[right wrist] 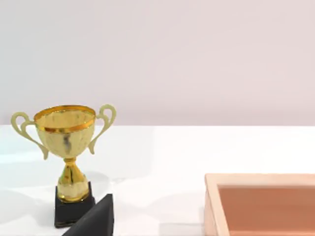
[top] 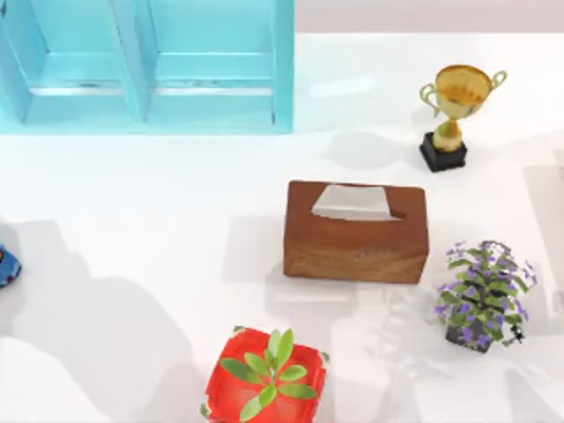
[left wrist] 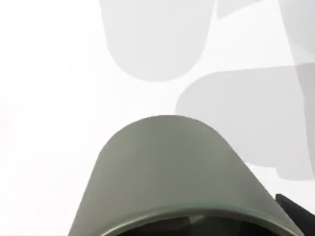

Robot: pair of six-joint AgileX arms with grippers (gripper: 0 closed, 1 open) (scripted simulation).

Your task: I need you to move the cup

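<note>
1. The grey-green cup point(left wrist: 172, 172) is looming directly before the left wrist camera, its curved wall standing over bare white table point(left wrist: 49, 98) and its rim running along the picture's near edge.
2. A dark sliver of the left gripper is peeking out right beside the cup's rim; whether its fingers are spread or pinching the cup cannot be told.
3. From above, the wooden tissue box point(top: 356, 233) is sitting near the middle of the table, a white tissue poking from its slot.
4. Behind the box and toward the table's right, the gold trophy point(top: 455, 110) is standing upright on its black base.
5. Just right of the box, a purple-flowered plant point(top: 483, 296) is resting; in front of the box and to its left, a green plant in a red pot point(top: 267, 377) is sitting.
6. Behind the box to the left, a blue cabinet point(top: 145, 66) is standing.
7. The right wrist camera is facing the trophy point(right wrist: 66, 147), a dark wedge of the right gripper showing low before it; its fingers' state cannot be told.
</note>
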